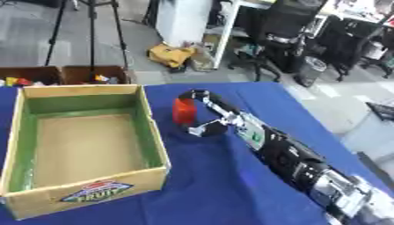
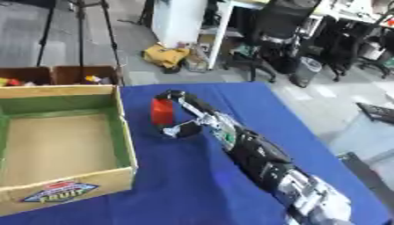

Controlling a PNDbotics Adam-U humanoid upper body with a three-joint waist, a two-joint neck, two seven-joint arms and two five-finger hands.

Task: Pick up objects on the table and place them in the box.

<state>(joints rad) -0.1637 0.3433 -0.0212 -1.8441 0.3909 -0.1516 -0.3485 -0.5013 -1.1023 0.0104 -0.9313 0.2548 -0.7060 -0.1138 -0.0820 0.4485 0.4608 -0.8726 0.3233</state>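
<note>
Where blue cloth covers the worktop (image 1: pixel 223 193), open cardboard box (image 1: pixel 85 145) at the left, green inside its walls, with a "FRUIT" label on the near side and nothing visible within. Right arm (image 1: pixel 300 162) reaching in from the lower right, just beside the box's right wall. Right hand (image 1: pixel 212 115) curled round a red block-shaped object (image 1: pixel 184 111), fingers over its far side, thumb below; object upright on the cloth, outside the box.
</note>
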